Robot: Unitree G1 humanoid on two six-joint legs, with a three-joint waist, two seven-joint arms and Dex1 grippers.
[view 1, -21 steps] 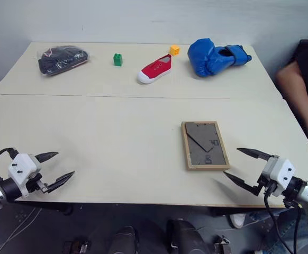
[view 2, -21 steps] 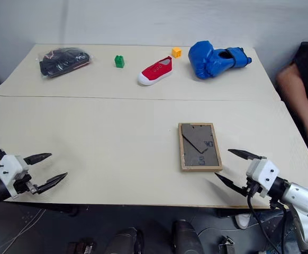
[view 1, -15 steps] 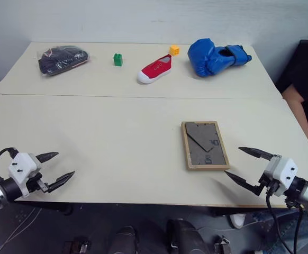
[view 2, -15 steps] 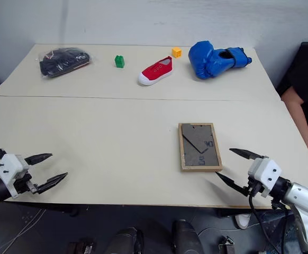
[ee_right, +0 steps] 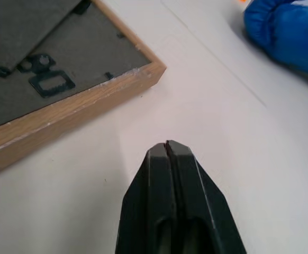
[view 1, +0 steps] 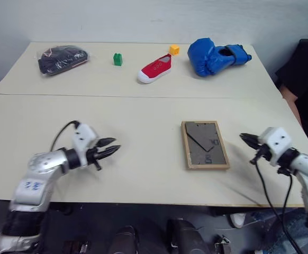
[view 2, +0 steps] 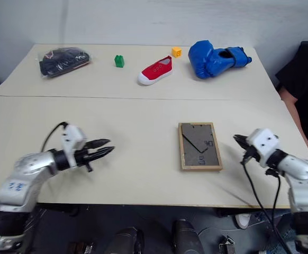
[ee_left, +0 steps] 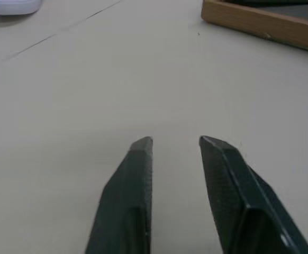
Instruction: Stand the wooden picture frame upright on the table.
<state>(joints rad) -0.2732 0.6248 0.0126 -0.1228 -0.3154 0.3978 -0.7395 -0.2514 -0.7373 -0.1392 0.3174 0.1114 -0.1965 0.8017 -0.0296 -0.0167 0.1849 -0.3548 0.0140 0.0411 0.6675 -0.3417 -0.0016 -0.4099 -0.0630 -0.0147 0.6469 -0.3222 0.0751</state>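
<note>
- The wooden picture frame [view 1: 205, 144] lies flat on the table [view 1: 138, 114], dark back up, with its fold-out stand folded down against the back.
- The frame sits on the near section of the table, between the two grippers and much closer to the right one.
- The right gripper [view 1: 245, 139] hovers just beside the frame's right edge, apart from it, pointing toward it.
- The right gripper's fingers [ee_right: 170, 159] are clenched together with nothing between them; in the right wrist view their tips meet in a single seam over bare tabletop, with a corner of the frame just ahead of them.
- The left gripper [view 1: 113, 148] is over the near section, well apart from the frame's left edge, pointing toward it.
- The left gripper's fingers [ee_left: 138, 159] stand a little apart, released, grasping nothing; bare table shows through the narrow gap, and the frame's wooden edge lies far ahead of the tips.
- Beyond both sets of fingers, across the seam on the far section, lie a black bag [view 1: 62, 57], a green block [view 1: 117, 59], a red shoe [view 1: 155, 69], a small orange block [view 1: 174, 50] and a blue boxing glove [view 1: 215, 56].
- A person's arm [view 1: 293, 101] in a dark sleeve shows past the table's right edge, beyond the right gripper.
</note>
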